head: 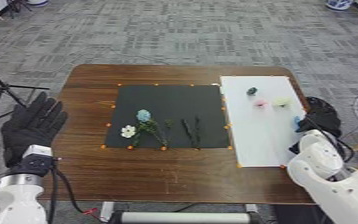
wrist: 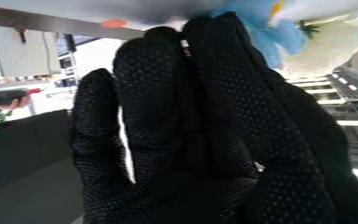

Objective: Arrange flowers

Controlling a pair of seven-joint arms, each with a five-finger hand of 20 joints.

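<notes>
The blue flower head [head: 297,121] lies at the right edge of the white board [head: 257,142], just beside my right hand [head: 322,117] — fingers nearly straight and close together, pinching nothing I can see. Pink [head: 261,103] and pale yellow blooms [head: 282,101] share the board. On the black mat [head: 162,97], a white flower [head: 127,131] and a blue one [head: 143,115] top stems; dark stems [head: 191,131] look bare, so I judge it partway. I'm over the tabletop's [head: 171,175] right edge — room to move lies inward. My left hand [head: 33,127] lies flat, fingers slightly spread.

Blue flower [wrist: 286,42] partly behind right robot hand [head: 322,117], cut off at wrist view's edge, dark stems [head: 197,131] blurred
</notes>
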